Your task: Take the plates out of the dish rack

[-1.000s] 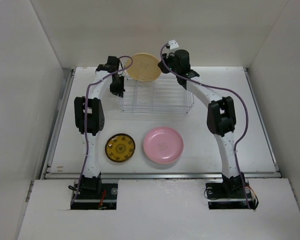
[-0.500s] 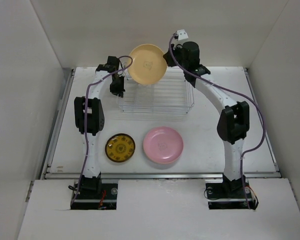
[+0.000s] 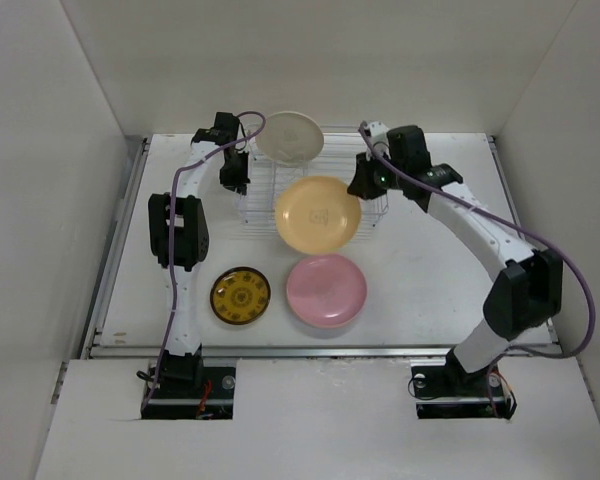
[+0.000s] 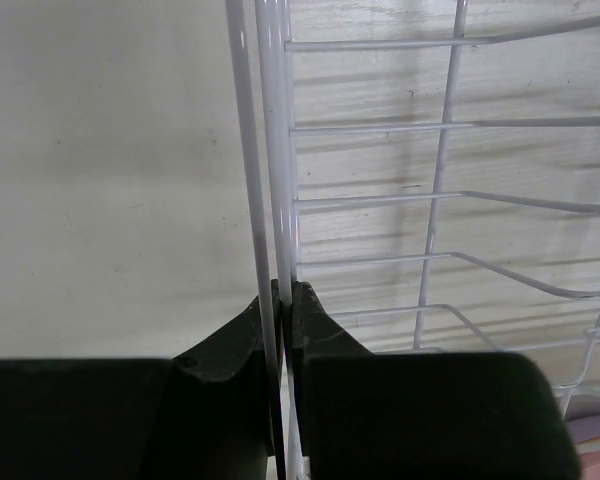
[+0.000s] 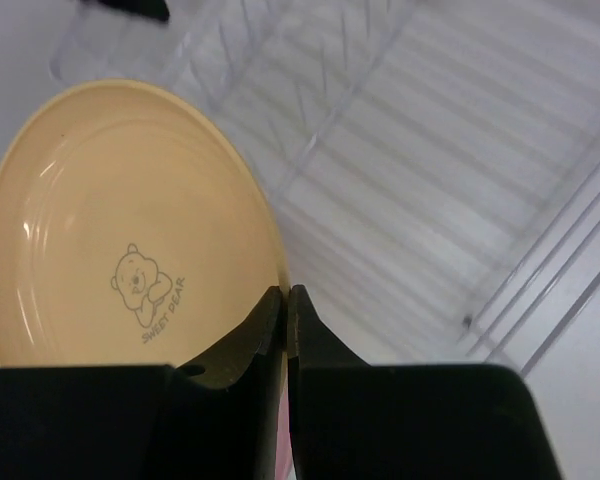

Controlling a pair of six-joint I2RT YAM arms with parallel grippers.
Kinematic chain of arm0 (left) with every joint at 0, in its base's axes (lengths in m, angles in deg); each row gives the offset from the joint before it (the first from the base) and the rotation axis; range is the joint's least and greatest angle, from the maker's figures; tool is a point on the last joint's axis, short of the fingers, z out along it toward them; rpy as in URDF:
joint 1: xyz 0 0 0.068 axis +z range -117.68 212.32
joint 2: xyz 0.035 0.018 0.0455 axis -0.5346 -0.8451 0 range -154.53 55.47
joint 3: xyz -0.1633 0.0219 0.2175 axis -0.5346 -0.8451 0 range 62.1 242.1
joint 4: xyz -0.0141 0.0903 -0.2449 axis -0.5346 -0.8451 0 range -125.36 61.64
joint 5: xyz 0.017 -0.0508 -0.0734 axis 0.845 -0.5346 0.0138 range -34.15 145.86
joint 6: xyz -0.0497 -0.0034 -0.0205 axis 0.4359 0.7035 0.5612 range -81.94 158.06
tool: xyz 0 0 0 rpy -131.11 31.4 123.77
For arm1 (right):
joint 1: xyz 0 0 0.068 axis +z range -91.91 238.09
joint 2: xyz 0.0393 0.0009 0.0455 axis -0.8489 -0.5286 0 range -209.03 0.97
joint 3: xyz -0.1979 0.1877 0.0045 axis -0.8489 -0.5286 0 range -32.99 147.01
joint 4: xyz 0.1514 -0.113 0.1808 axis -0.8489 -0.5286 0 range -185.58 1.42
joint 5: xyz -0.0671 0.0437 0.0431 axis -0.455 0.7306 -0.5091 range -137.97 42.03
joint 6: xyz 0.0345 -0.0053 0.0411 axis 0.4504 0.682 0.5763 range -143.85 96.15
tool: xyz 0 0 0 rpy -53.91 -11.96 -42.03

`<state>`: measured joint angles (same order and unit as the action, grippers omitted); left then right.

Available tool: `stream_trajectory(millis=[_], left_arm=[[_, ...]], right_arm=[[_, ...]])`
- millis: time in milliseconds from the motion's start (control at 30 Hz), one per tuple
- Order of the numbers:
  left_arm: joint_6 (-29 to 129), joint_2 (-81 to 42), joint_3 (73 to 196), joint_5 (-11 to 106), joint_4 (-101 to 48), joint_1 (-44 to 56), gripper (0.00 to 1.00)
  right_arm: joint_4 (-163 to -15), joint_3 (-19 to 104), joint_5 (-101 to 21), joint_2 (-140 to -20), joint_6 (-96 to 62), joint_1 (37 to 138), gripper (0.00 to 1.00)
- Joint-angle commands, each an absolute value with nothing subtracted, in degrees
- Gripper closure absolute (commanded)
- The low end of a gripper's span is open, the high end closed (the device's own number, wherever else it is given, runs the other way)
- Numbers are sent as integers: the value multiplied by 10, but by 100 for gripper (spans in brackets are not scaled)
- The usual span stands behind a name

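Top external view; right gripper (image 3: 360, 192) is pinched on the right rim of the cream-tan round plate (image 3: 318, 214); the plate extends to the left of the fingertips with its face turned up toward the camera; it overlaps the near edge of the silver-white wire dish rack (image 3: 263, 195); contact with the wires cannot be told. Left gripper (image 3: 238, 180) sits at the rack's left side, jaws narrow against the edge wire. A pale grey-beige round plate (image 3: 290, 136) stands upright at the rack's far end, just right of and beyond the left gripper, well apart from the right gripper. On the white table (image 3: 430, 290), near side of the rack: pink round plate (image 3: 326, 290), directly nearward of the held plate; amber-yellow patterned plate (image 3: 240, 295) with dark rim just to its left, nearward of the left gripper; the two are close but apart.

Left wrist view; left fingers (image 4: 230, 345) are drawn together with the rack's upright edge wires clamped between the tips; the rack's crossbars run to the right of the fingertips and bare table lies to their left; a lavender-tinted sliver shows at the bottom right corner, too little to identify.

Right wrist view; right fingers (image 5: 250, 340) are drawn nearly together on the thin rim of the cream-tan plate; the plate spreads left of and beyond the tips, printed bear and lettering facing the camera; rack wires lie beyond and right of the tips, blurred.
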<state>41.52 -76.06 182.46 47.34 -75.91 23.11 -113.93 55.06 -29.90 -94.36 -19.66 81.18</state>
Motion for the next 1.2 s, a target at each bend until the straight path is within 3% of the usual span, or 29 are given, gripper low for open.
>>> stream_trajectory(millis=[0, 100, 333, 400, 467, 667, 800, 933, 1100, 1167], left_arm=[[399, -725, 1817, 478, -763, 231, 100], [405, -725, 1817, 483, -763, 231, 100], [405, -725, 1817, 488, -763, 220, 100], [405, -725, 1817, 496, -769, 220, 100], [405, -725, 1817, 503, -769, 220, 100], [405, -725, 1817, 508, -774, 220, 100], [394, -725, 1811, 502, -774, 220, 100], [382, -736, 1811, 502, -774, 220, 100], [345, -741, 1822, 491, -792, 215, 100], [332, -741, 1822, 499, -799, 215, 100]], right_arm=[[-1200, 468, -259, -873, -202, 834, 100], [-1214, 395, -323, -845, -202, 866, 100], [-1189, 306, -348, -833, -196, 877, 98], [-1184, 306, -337, -841, -196, 877, 65], [-1195, 316, -337, -864, -196, 882, 39], [-1183, 385, -428, -837, -190, 882, 24], [-1033, 436, -457, -853, -235, 882, 16], [-945, 609, -467, -1019, -259, 869, 16], [-939, 969, -443, -1302, -259, 841, 18], [-921, 1046, -437, -1367, -253, 841, 18]])
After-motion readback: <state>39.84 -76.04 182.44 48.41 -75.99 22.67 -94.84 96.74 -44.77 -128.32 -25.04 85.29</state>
